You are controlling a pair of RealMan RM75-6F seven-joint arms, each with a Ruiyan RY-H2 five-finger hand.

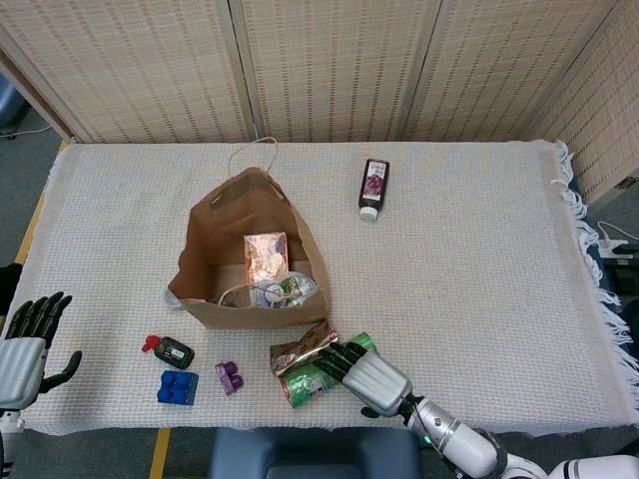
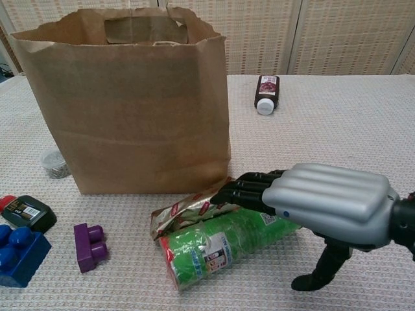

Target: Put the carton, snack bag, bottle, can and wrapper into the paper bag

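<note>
Green can [image 2: 224, 246] lies on its side on the desk [image 1: 479, 269], near the paper bag [image 2: 130, 103], its label unreadable, foil wrapper [image 2: 194, 208] touching it. Right robot hand [image 2: 318, 204] rests fingers on both; left robot hand [image 1: 25, 344] open.

The surface [image 1: 479, 259] is covered with a cream woven cloth; a fringe [image 1: 589, 249] hangs along its right edge. Behind it stands a folding screen [image 1: 329, 70] of pale woven panels set in light frames. Grey floor [image 1: 20, 175] shows at left, marked by a yellow strip [image 1: 35, 225] running beside the surface. Cables and a white socket block [image 1: 621, 239] lie at right. Lighting is even and diffuse.
</note>
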